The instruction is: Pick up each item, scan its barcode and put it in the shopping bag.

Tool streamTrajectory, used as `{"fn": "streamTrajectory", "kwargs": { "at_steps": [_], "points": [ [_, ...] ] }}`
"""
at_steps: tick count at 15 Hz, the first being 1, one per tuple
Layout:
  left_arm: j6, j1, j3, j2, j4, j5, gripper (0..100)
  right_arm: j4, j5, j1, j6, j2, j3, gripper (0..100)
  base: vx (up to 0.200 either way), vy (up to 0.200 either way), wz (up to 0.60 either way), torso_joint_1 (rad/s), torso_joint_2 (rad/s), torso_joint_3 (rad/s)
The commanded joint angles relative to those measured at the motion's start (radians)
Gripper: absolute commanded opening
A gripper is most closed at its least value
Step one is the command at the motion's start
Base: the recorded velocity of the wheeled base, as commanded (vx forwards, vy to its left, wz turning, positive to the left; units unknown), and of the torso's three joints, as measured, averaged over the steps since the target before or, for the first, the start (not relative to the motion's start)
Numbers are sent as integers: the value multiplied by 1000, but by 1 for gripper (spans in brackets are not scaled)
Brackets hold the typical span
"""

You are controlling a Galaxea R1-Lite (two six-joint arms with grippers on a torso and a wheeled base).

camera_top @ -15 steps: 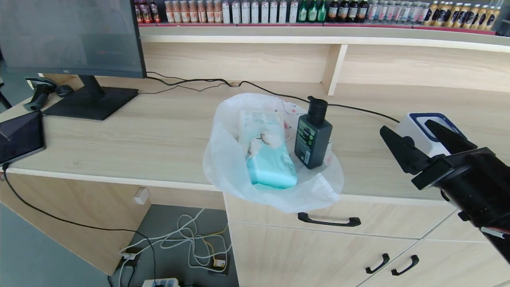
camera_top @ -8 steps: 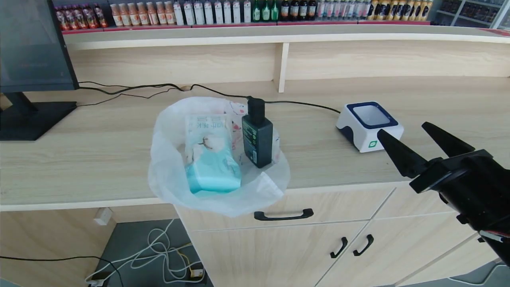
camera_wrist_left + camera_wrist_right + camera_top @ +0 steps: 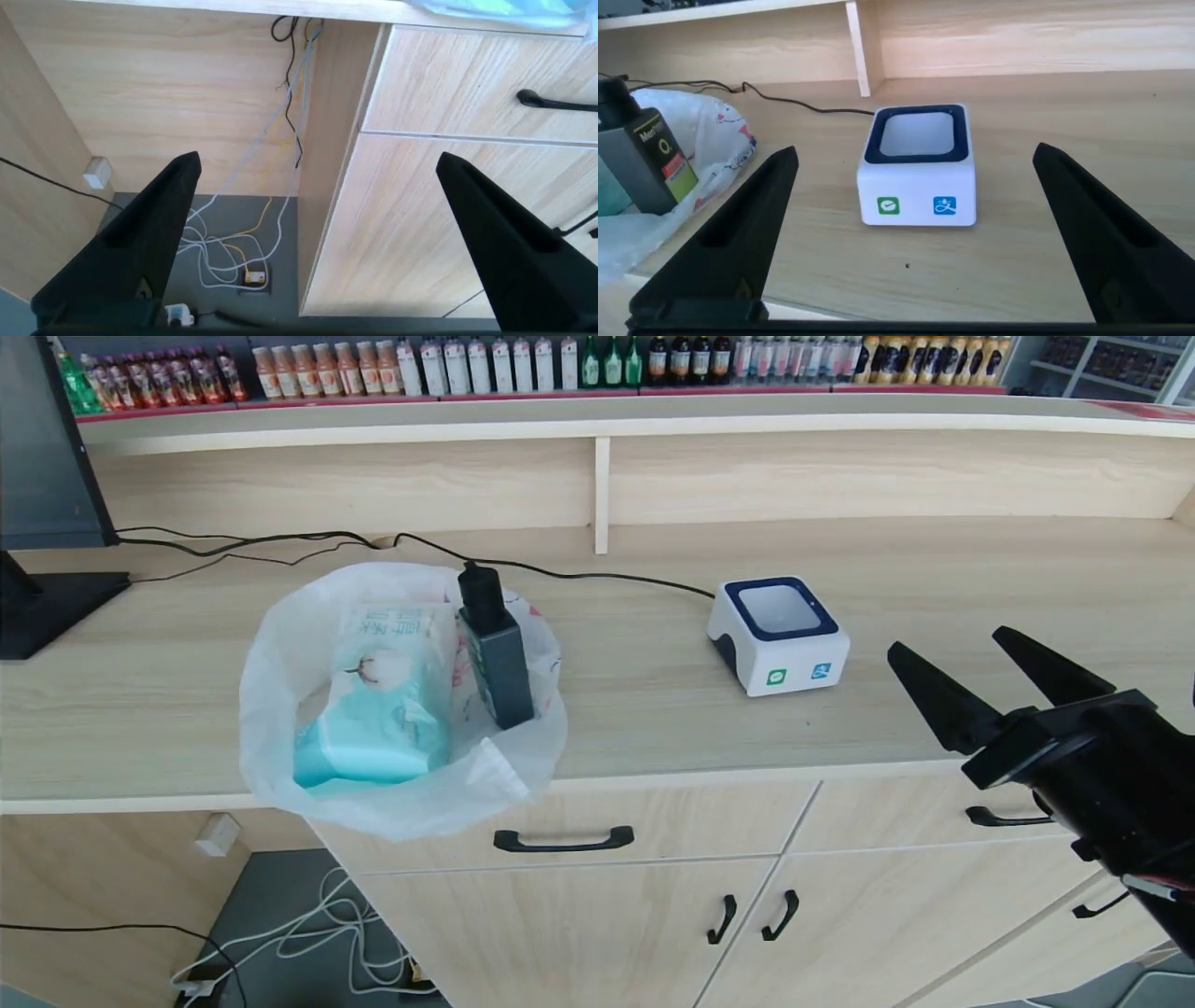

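A translucent white shopping bag [image 3: 280, 653] lies open on the wooden counter. Inside it are a teal tissue pack [image 3: 383, 709] lying flat and a dark bottle with a black cap [image 3: 499, 658] standing upright; the bottle [image 3: 640, 154] also shows in the right wrist view beside the bag [image 3: 715, 140]. A white scanner box with a blue-rimmed window [image 3: 778, 635] [image 3: 920, 177] sits right of the bag. My right gripper [image 3: 1004, 677] [image 3: 915, 243] hangs open and empty over the counter's front edge, right of the scanner. My left gripper [image 3: 318, 243] is open and empty, low down in front of the cabinet fronts.
A black cable [image 3: 579, 574] runs along the counter to the scanner. A monitor base [image 3: 47, 607] stands at the far left. Shelves of bottles [image 3: 560, 359] line the back. Drawers with black handles [image 3: 560, 840] lie below the counter; loose cables [image 3: 234, 252] lie on the floor.
The head camera has swung to the right, so bag, scanner and monitor slide left in the picture. The right gripper stays open at about the same place in view.
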Motion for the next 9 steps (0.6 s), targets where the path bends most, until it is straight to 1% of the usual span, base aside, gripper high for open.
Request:
{"fn": "streamTrajectory", "kwargs": {
  "at_steps": [1,9],
  "points": [
    [0,0,0,0,0,0,100,-2,0,-2,0,6,-6,100,0,-200,0,-2,-2,2],
    [0,0,0,0,0,0,100,-2,0,-1,0,23,-9,100,0,-200,0,1,4,1]
  ]
}}
